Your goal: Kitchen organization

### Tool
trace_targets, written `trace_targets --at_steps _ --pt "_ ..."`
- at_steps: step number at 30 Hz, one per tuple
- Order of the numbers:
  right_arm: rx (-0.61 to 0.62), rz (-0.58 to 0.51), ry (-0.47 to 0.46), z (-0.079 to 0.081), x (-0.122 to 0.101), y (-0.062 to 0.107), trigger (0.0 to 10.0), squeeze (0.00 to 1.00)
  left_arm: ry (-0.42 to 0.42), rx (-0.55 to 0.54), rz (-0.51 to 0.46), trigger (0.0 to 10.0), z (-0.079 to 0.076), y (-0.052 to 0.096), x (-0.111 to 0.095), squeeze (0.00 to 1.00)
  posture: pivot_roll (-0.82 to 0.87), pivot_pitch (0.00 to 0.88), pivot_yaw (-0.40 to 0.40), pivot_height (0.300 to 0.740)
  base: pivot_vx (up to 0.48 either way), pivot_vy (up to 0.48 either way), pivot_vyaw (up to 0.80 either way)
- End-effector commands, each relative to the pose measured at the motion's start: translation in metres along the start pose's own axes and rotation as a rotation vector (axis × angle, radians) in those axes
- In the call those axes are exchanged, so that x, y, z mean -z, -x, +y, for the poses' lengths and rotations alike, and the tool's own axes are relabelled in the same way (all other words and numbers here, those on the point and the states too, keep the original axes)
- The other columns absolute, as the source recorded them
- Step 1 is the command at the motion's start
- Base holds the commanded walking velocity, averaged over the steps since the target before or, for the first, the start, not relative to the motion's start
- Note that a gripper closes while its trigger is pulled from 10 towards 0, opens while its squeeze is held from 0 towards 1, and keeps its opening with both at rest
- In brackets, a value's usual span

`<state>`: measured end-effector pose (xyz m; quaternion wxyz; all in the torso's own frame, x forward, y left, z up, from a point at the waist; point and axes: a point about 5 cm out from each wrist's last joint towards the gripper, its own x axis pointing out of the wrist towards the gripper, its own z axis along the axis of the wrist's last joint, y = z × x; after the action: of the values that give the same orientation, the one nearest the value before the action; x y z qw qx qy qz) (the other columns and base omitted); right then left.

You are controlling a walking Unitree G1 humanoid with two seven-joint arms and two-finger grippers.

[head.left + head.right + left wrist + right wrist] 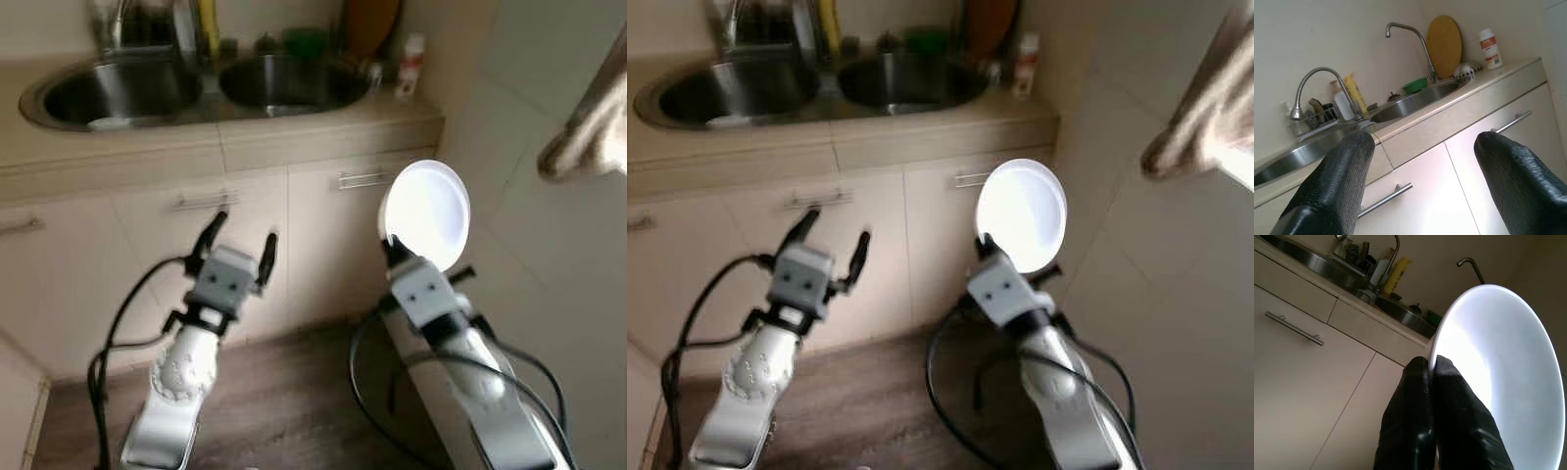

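Observation:
A white round plate (pixel 426 212) is held on edge in front of the right cabinet door, below the counter. My right gripper (pixel 391 245) is shut on the plate's lower rim; in the right wrist view both black fingers (pixel 1420 396) pinch the plate (pixel 1498 372). My left gripper (pixel 238 240) is raised before the middle cabinet door, open and holding nothing. Its two black fingers (pixel 1337 181) spread wide in the left wrist view.
A beige counter (pixel 323 122) carries a double steel sink (pixel 284 80) with taps, bottles, a green bowl (pixel 1415 85) and a round wooden board (pixel 1444 44). A white bottle (pixel 409 67) stands at the counter's right end. Cabinet handles (pixel 206 201) face me. A tiled wall rises on the right, and a cloth (pixel 588 127) hangs there.

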<state>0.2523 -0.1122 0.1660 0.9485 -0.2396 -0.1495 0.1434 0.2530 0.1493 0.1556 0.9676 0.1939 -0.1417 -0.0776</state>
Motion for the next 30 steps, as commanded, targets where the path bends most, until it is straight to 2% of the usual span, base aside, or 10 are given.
trace_targets --at_steps 1,7,12,17,30 --pt "0.021 0.009 0.001 -0.008 0.0031 0.0025 0.0 0.0 0.028 0.021 -0.025 10.0 -0.0068 -0.003 -0.0056 0.0 0.06 0.0 -0.065 0.74 0.0 0.0 0.0" --pt "0.013 -0.002 0.034 -0.008 0.0023 0.0013 0.0 0.0 0.032 0.01 -0.033 10.0 -0.0051 -0.0063 -0.0064 0.0 0.06 0.0 -0.065 0.74 0.126 0.0 0.0" --pt "-0.003 -0.005 0.057 -0.0063 0.0029 0.0005 0.0 0.0 0.037 0.01 -0.036 10.0 -0.0061 -0.0079 -0.0066 0.0 0.06 0.0 -0.067 0.74 0.29 0.0 0.79" --pt "0.018 -0.007 0.022 -0.0097 0.0021 -0.001 0.0 0.0 0.038 0.009 -0.039 10.0 -0.0063 -0.0083 -0.0069 0.0 0.06 0.0 -0.067 0.74 0.315 0.0 0.79" --pt "0.023 -0.025 0.03 -0.0115 -0.0001 -0.0035 0.0 0.0 0.04 0.013 -0.046 10.0 -0.0071 -0.0097 -0.0071 0.0 0.06 0.0 -0.067 0.74 0.311 0.0 0.0"
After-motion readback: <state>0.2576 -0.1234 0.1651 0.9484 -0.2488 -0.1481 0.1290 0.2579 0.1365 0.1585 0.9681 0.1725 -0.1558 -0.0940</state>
